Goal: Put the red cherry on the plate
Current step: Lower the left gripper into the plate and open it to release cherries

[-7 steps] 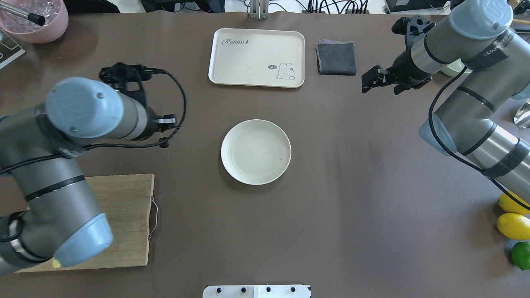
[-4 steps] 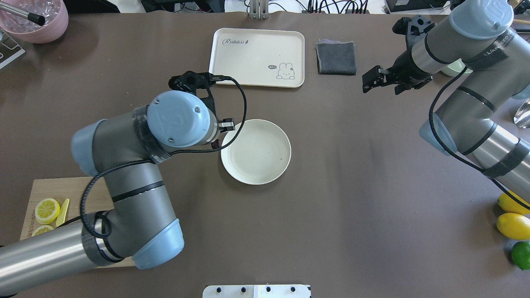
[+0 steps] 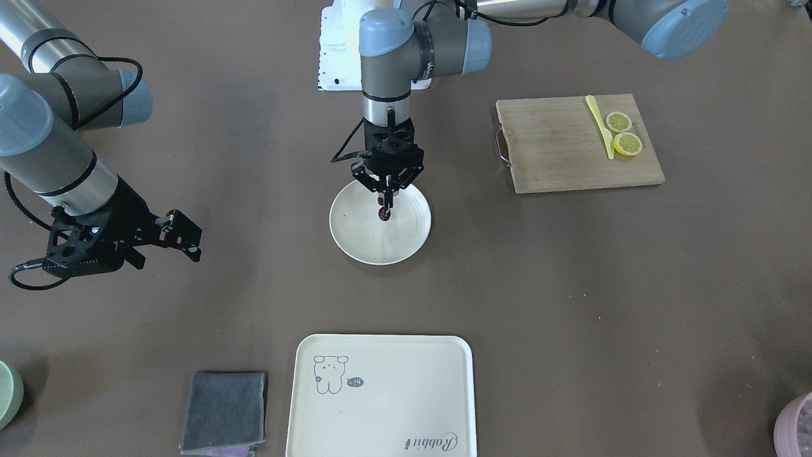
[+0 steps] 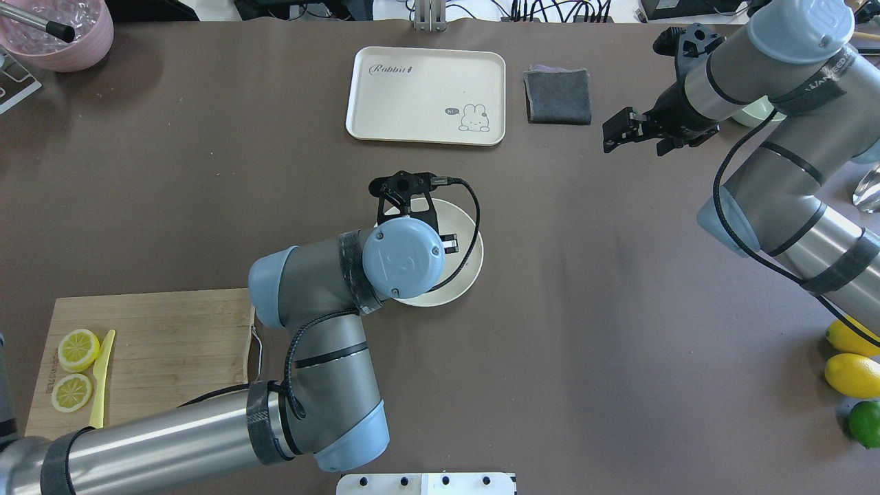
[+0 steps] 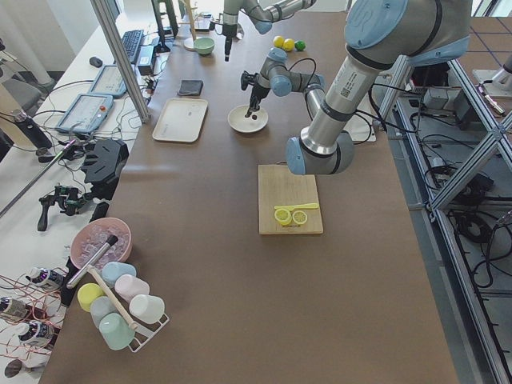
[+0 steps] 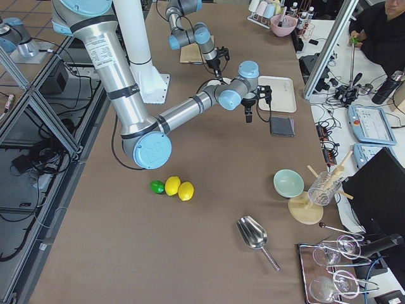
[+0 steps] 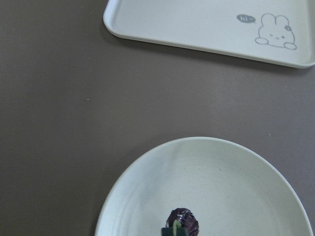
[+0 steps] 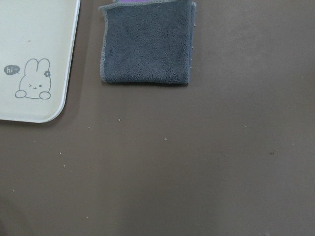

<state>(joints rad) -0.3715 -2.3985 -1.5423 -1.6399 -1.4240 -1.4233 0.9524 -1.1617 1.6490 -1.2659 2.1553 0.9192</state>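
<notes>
The red cherry is tiny and dark, hanging from its stem, with my left gripper shut on the stem right above it. It hangs over the middle of the round cream plate, just above the plate's surface or touching it; I cannot tell which. The left wrist view shows the cherry at the bottom edge over the plate. In the overhead view my left arm covers the cherry and most of the plate. My right gripper hovers open and holds nothing, far off beside the grey cloth.
A cream rabbit tray and a folded grey cloth lie beyond the plate. A wooden cutting board with lemon slices and a yellow knife sits near left. Lemons and a lime lie near right.
My left arm has swung rightward from beside the cutting board to over the plate, carrying the cherry, and has uncovered the board. The right arm has hardly moved.
</notes>
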